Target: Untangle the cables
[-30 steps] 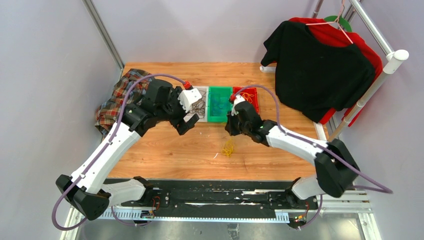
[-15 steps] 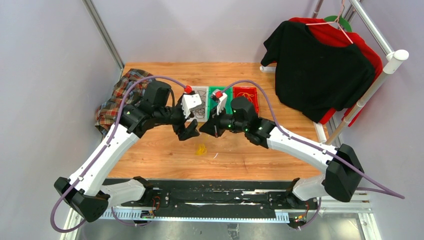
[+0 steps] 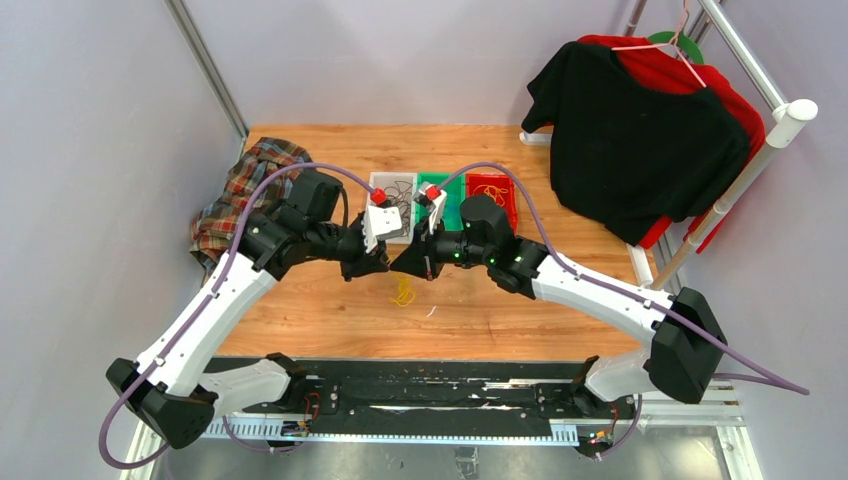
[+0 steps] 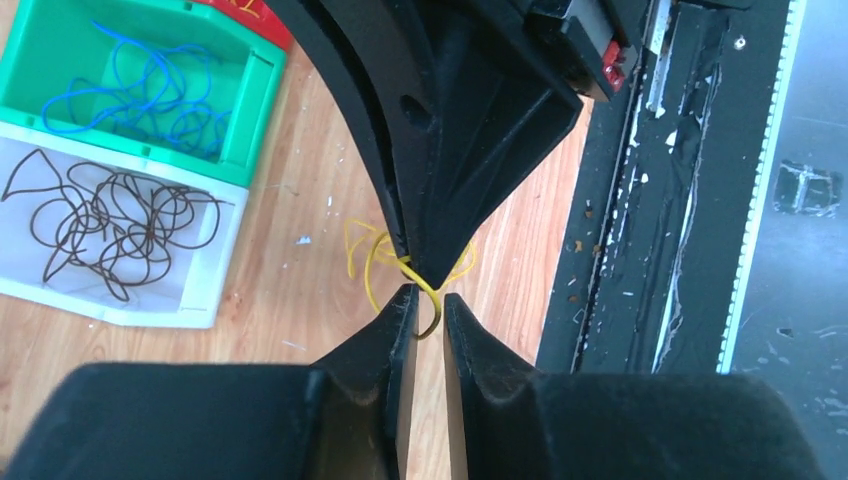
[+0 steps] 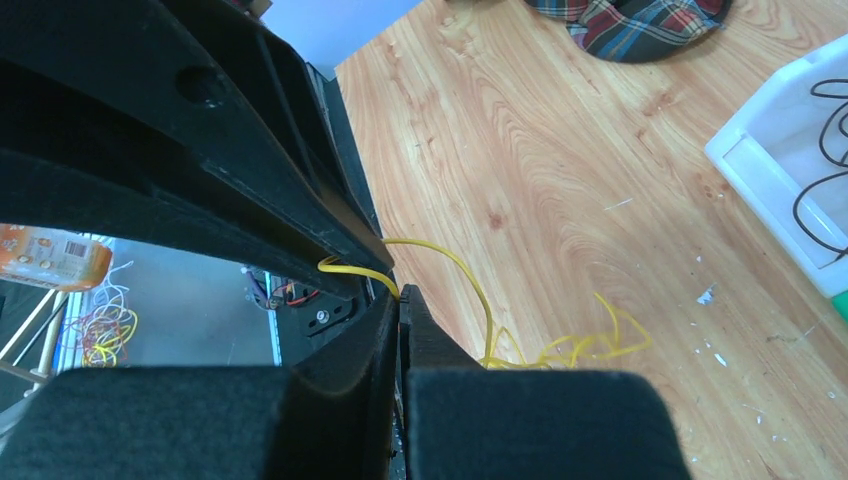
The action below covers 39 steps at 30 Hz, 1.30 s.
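Note:
A small tangle of yellow cables hangs just above the wooden table, strung between both grippers. My right gripper is shut on a yellow strand, and the rest of the yellow cables trails below it. My left gripper faces it tip to tip, its jaws a narrow gap apart with a loop of the yellow cables running through that gap. In the overhead view the left gripper and right gripper meet in front of the bins. Brown cables lie in the white bin, blue cables in the green bin.
Three bins stand in a row behind the grippers: white bin, green bin, red bin. A plaid cloth lies at the table's left edge. A rack with a black shirt stands at the right.
The right gripper has carried the yellow tangle left toward the left gripper. The left gripper came in to meet it and its jaws have narrowed from wide open around a yellow loop.

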Motion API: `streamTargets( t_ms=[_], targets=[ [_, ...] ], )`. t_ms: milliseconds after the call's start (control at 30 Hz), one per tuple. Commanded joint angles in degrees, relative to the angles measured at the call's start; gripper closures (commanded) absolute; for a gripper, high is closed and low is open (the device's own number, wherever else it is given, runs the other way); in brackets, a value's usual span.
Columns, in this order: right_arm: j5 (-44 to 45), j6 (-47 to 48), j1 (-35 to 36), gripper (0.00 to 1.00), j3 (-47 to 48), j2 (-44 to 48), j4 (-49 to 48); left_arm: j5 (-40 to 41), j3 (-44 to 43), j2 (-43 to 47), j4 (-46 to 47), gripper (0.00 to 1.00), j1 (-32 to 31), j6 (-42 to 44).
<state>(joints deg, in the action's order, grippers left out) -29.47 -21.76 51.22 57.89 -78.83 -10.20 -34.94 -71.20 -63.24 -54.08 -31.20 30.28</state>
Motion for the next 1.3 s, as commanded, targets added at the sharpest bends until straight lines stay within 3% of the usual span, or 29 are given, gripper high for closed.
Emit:
streamTargets(
  t_ms=[0, 133, 233, 333, 467, 533, 933, 1100, 1267],
  targets=[
    [-3.2, -0.9, 1.0, 0.99, 0.1, 0.9, -2.0, 0.3, -1.9, 0.3, -0.4, 0.85, 0.1, 0.8],
    [-3.6, -0.7, 1.1, 0.99, -0.1, 1.0, -1.6, 3.6, -2.6, -0.4, 1.2, 0.99, 0.0, -1.5],
    [-2.7, -0.7, 1.0, 0.99, -0.8, 1.3, -1.4, 5.4, -2.8, 0.0, 2.5, 0.99, 0.1, -3.3],
    [1.4, -1.4, 1.1, 0.9, -2.3, 2.2, -2.5, 6.6, -4.0, 0.5, 3.0, 0.99, 0.1, -5.7],
    [9.5, -3.0, 1.6, 0.44, -5.5, 3.7, -7.7, 7.1, -6.2, 1.0, 3.0, 0.99, 0.1, -10.0],
    [13.8, -2.5, 2.5, 0.37, -6.1, 3.7, -10.1, 6.7, -6.9, 1.5, 2.9, 0.99, 0.1, -12.2],
    [23.5, 2.2, 6.8, 0.35, -3.6, -4.5, -18.8, 2.7, -15.1, 2.3, -2.1, 1.0, 0.1, -12.3],
    [25.3, 0.9, 6.9, 0.53, -8.2, -5.0, -21.9, 3.9, -20.4, 2.5, -4.1, 1.0, 0.1, -11.5],
    [25.9, -3.1, 6.9, 0.62, -15.6, -3.9, -26.6, 6.3, -27.1, 2.5, -4.4, 0.99, 0.1, -11.0]
  ],
)
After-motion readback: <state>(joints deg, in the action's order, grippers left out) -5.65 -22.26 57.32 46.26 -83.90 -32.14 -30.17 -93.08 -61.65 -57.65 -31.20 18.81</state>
